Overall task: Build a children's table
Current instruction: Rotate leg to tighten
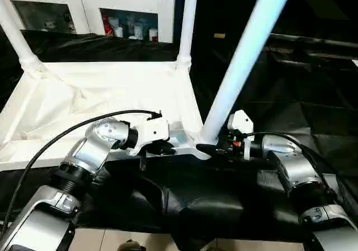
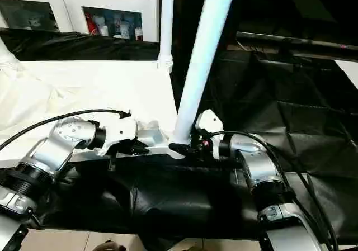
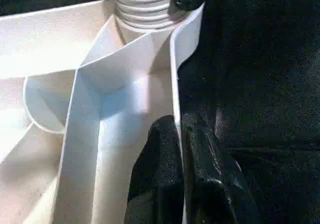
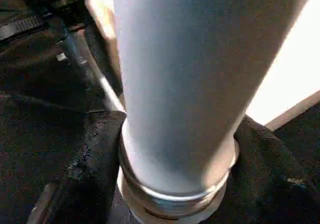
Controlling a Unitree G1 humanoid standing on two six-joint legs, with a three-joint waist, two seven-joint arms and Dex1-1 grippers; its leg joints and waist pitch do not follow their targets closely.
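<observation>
The children's table lies upside down: its white tabletop [image 1: 84, 94] shows its ribbed underside. Two white legs [image 1: 187, 22] [image 1: 17, 36] stand in the far corner sockets. A third leg [image 1: 240, 55] rises at a slant from the near right corner socket [image 1: 204, 145]. My left gripper [image 1: 162, 147] is shut on the tabletop's near rim, one finger [image 3: 160, 164] on each side of the thin wall. My right gripper [image 1: 211, 148] wraps the base of the slanted leg, and its fingers [image 4: 95, 154] press on both sides just above the threaded collar [image 4: 175, 204].
Black cloth [image 1: 196, 200] covers the work surface under and to the right of the tabletop. A white cabinet with glass doors [image 1: 112, 10] stands behind. A black cable [image 1: 50, 145] arcs over my left forearm.
</observation>
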